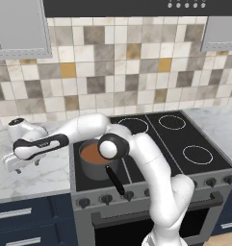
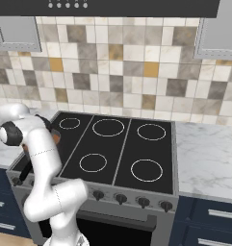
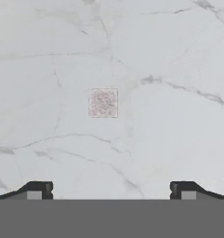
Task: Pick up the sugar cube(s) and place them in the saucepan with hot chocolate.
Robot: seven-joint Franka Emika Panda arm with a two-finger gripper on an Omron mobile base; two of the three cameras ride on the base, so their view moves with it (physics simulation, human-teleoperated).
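Observation:
A single sugar cube (image 3: 103,102), pale and speckled, lies on the white marble counter (image 3: 169,56) in the hand view, straight ahead of my gripper (image 3: 111,190). The two dark fingertips (image 3: 39,189) stand wide apart with nothing between them, so the gripper is open. In the left base view the gripper (image 1: 17,167) hovers low over the counter (image 1: 45,178), left of the stove. The saucepan with hot chocolate (image 1: 95,156) sits on the front left burner, reddish-brown liquid inside, its black handle (image 1: 115,180) pointing toward the front edge. My forearm crosses just above the pan.
The black stove top (image 1: 175,139) has several burners and a row of knobs (image 1: 105,198) along its front. Marble counter (image 2: 209,153) continues right of the stove. A tiled wall (image 1: 117,62) and upper cabinets stand behind.

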